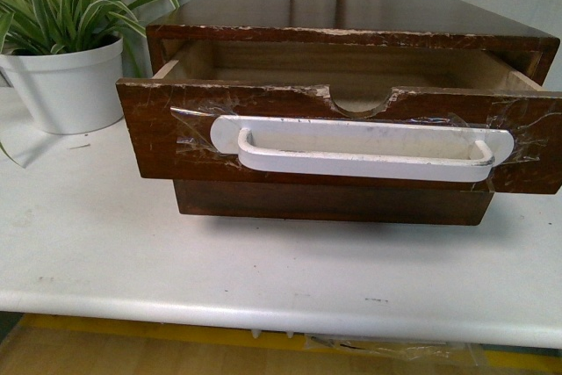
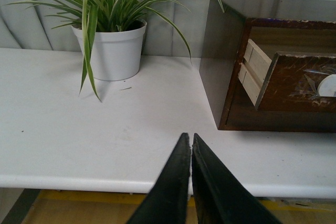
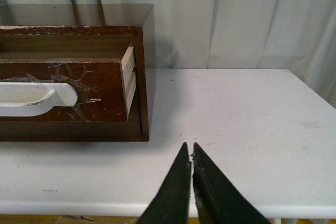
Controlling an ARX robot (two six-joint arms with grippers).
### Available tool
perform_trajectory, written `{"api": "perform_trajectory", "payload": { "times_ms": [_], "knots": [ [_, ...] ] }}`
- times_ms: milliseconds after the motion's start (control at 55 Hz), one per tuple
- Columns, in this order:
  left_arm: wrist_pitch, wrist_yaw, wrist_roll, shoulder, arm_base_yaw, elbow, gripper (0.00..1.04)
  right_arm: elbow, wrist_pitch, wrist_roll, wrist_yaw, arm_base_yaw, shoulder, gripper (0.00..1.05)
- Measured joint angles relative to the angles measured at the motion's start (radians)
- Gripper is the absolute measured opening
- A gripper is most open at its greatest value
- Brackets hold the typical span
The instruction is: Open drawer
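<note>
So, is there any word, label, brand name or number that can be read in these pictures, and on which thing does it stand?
None: no readable text shows in any of the three views.
The drawer front bears only scratches and clear tape.
The white handle is plain, with small dark specks, no letters.
The white pot of the plant has no label.
The table shows only small marks, no writing.
</note>
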Motion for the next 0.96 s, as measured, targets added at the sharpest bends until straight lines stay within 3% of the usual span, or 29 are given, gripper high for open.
{"api": "perform_trajectory", "payload": {
  "times_ms": [127, 291, 473, 964],
  "knots": [
    [0.0, 0.0, 0.0, 0.0, 0.0, 0.0, 0.33, 0.0, 0.0, 0.0, 0.0, 0.0, 0.0, 0.32],
    [0.0, 0.0, 0.0, 0.0, 0.0, 0.0, 0.72, 0.0, 0.0, 0.0, 0.0, 0.0, 0.0, 0.72],
    [0.0, 0.0, 0.0, 0.0, 0.0, 0.0, 1.0, 0.0, 0.0, 0.002, 0.0, 0.0, 0.0, 0.98],
    [0.0, 0.0, 0.0, 0.0, 0.0, 0.0, 0.99, 0.0, 0.0, 0.001, 0.0, 0.0, 0.0, 0.96]
  ]
}}
